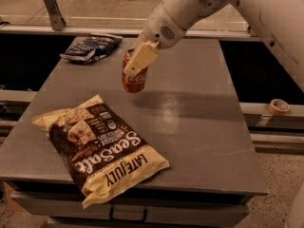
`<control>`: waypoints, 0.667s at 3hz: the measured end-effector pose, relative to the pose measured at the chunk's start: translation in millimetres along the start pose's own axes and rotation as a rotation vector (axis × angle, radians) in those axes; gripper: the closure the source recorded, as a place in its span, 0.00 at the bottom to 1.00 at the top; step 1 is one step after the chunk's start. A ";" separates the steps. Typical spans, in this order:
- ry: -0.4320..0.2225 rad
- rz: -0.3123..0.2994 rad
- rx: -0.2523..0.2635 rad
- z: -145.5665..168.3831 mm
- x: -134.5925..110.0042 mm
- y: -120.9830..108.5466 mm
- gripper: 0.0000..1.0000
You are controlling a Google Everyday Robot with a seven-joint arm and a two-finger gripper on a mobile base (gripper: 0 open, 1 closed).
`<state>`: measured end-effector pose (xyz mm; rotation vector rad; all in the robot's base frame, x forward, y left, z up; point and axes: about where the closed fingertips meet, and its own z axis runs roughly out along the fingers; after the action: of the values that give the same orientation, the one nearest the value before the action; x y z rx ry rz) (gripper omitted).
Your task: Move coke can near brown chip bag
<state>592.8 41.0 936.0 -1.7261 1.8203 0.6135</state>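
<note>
Carry step: your gripper (133,69) hovers mid-bench (204,127), fingers (141,57) clasping the can (134,82). Next: lower it beside the bag (99,144), on its far side.

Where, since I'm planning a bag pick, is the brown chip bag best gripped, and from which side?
Likely the crimped seam at the near end of the brown chip bag, from the front of the table: it lies flat, so only that thin edge can be pinched. The gripper hangs above the table behind it, shut on the coke can.
</note>
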 end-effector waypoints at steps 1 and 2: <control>0.032 -0.005 -0.033 18.2 5.8 17.6 1.00; 0.051 -0.007 -0.059 35.9 11.9 28.9 0.82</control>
<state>566.6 58.1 900.1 -1.8009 1.8475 0.6312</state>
